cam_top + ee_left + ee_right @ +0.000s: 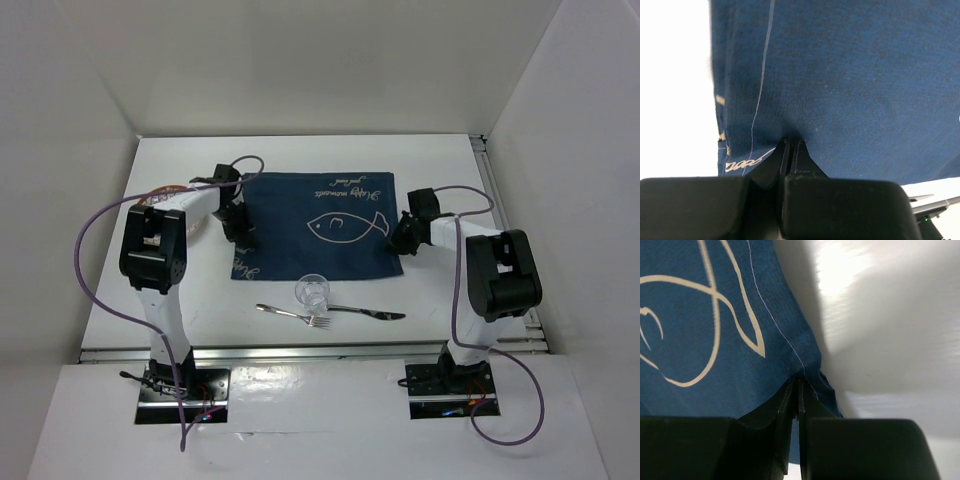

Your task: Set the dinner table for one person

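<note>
Closest to me on the big flat white dinner table [300,160], a shiny metal fork [298,317] and a shiny metal knife [372,314] lie flat, end to end. Just behind them stands a small see-through glass [312,290], right beside the near edge of a dark blue cloth placemat [320,225] with a fish drawn on it. The placemat lies in the middle of the table. My left claw [791,143] is squeezed tight on the placemat's left side, pinching the cloth. My right claw [796,383] is clamped on its right edge, near the fish's tail.
</note>
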{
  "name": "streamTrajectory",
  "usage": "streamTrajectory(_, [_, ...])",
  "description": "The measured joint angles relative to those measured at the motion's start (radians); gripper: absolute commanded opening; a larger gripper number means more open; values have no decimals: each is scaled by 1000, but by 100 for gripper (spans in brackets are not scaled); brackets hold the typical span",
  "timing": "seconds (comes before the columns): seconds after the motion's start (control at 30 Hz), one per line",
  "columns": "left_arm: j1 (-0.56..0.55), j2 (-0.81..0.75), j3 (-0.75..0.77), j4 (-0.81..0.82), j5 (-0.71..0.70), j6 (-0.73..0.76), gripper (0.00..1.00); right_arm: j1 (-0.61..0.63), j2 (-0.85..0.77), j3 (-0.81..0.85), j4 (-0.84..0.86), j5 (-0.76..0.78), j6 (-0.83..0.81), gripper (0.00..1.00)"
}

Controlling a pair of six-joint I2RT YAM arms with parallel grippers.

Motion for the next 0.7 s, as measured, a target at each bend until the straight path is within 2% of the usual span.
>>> streamTrajectory(0.3, [65,-8,-6,6,-23,-21,0,56,24,9,51,-11,22,12])
streamTrajectory(0.57, [72,-44,-43,12,-90,-18,0,65,23,9,51,3,48,12])
streamTrajectory(0.7, [71,-47,-45,9,-95,-18,0,74,16,9,46,23,55,17])
